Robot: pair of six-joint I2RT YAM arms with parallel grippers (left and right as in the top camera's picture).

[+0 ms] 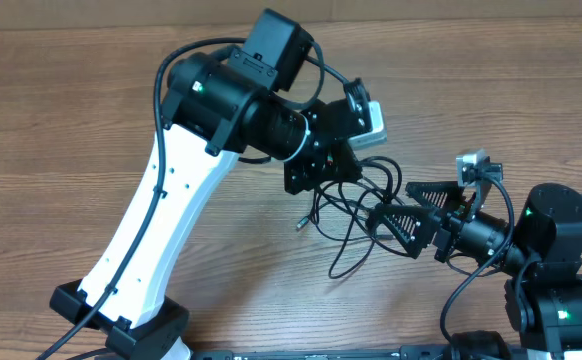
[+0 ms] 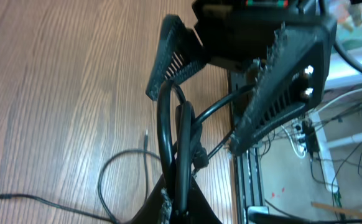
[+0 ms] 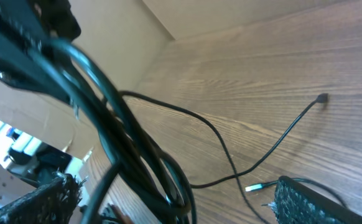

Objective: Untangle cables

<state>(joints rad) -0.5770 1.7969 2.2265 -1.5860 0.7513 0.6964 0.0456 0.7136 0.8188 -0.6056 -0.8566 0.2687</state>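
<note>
Overhead, left end effector (image 1: pixel 316 178): looks clamped on the cables (image 1: pixel 346 215), holding the tangle just below itself, off the worktop (image 1: pixel 71 150).
Overhead, right end effector (image 1: pixel 391 200): fingers apart, loops lying between and just ahead of its tips.
Left wrist, cables (image 2: pixel 167 124): a thick bundle rises from the left end effector (image 2: pixel 180 208) into the facing open jaws.
Right wrist, right end effector (image 3: pixel 175 199): spread wide, with the bundle (image 3: pixel 116 134) crossing inside. A silver-tipped plug (image 3: pixel 254 186) hangs free above the worktop beside one finger.
Doing it well: close on a single outer strand rather than the bundle, then draw slowly away from the left end effector. Gripping everything would probably tighten the knot.
</note>
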